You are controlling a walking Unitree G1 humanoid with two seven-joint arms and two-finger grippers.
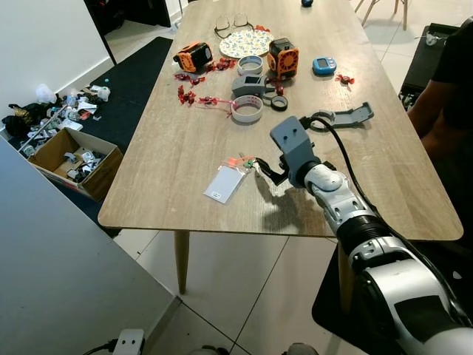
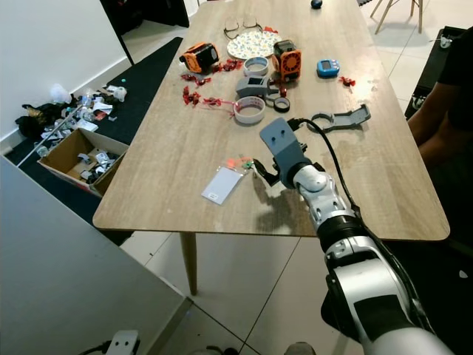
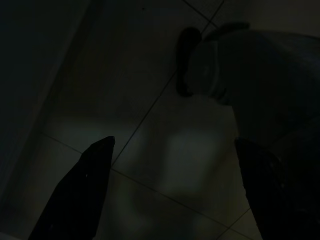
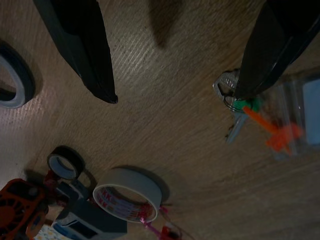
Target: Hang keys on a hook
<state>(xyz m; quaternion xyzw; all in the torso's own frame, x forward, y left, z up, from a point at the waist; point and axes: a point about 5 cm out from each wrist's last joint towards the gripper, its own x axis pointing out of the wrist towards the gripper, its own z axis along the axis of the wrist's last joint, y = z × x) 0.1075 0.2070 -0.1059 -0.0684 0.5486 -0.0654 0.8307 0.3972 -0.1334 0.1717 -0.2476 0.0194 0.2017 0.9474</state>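
Note:
A small bunch of keys (image 1: 248,163) with green and orange tags lies on the wooden table (image 1: 177,148), joined to a clear card holder (image 1: 224,183) with a white card. My right gripper (image 1: 268,172) is low over the table just right of the keys. In the right wrist view it (image 4: 174,94) is open, and one fingertip (image 4: 245,85) rests at the key ring (image 4: 226,89) while the other stands apart on bare wood. Nothing is held. My left gripper (image 3: 175,150) hangs idle and open over a dim tiled floor.
Beyond the keys sit a roll of white tape (image 1: 247,109), smaller tape rings (image 1: 278,103), orange gadgets (image 1: 283,58), a plate (image 1: 245,44) and a grey bracket (image 1: 347,116). A person's arm (image 1: 436,89) is at the table's right. A cardboard box (image 1: 70,159) stands on the floor, left.

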